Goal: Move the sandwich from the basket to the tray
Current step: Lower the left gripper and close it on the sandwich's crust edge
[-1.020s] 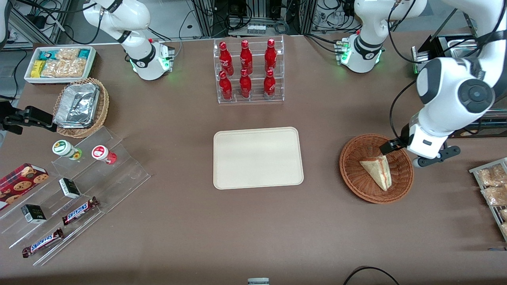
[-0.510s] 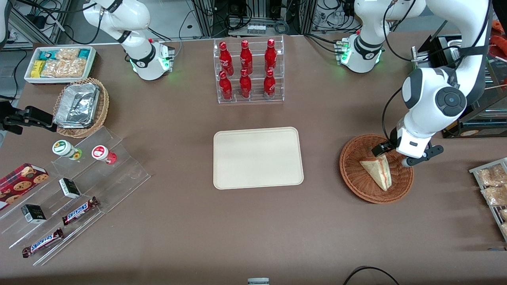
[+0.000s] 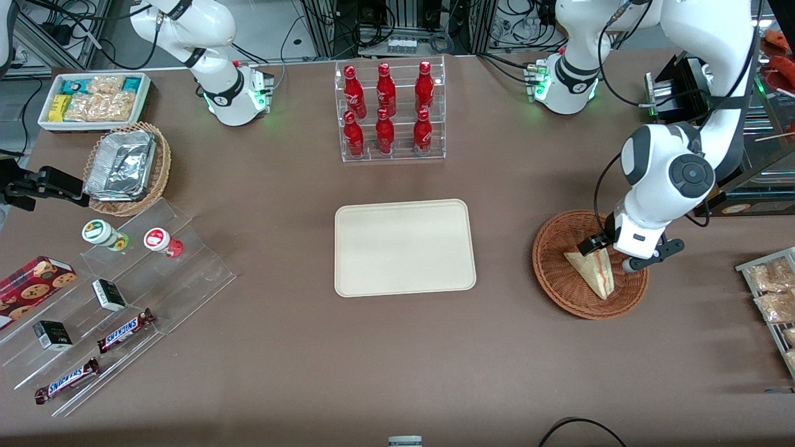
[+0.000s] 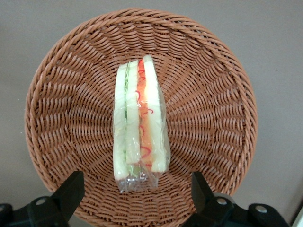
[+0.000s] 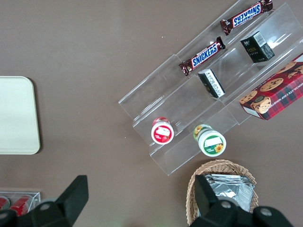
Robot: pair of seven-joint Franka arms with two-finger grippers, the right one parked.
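Note:
The sandwich, a plastic-wrapped wedge with green and orange-pink layers, lies in the round reddish-brown wicker basket toward the working arm's end of the table. My left gripper hangs open just above the basket. Its two black fingers stand either side of the sandwich's wide end without touching it, and the gap between them at the gripper is wider than the wedge. The cream tray lies bare in the middle of the table, also seen in the right wrist view.
A clear rack of red bottles stands farther from the camera than the tray. A wire rack of snack packets sits at the working arm's table edge. An acrylic step stand with candy bars and a foil-tray basket lie toward the parked arm's end.
My left arm has come down over the basket, bringing the open gripper closer to the sandwich's wide end. The sandwich has not moved.

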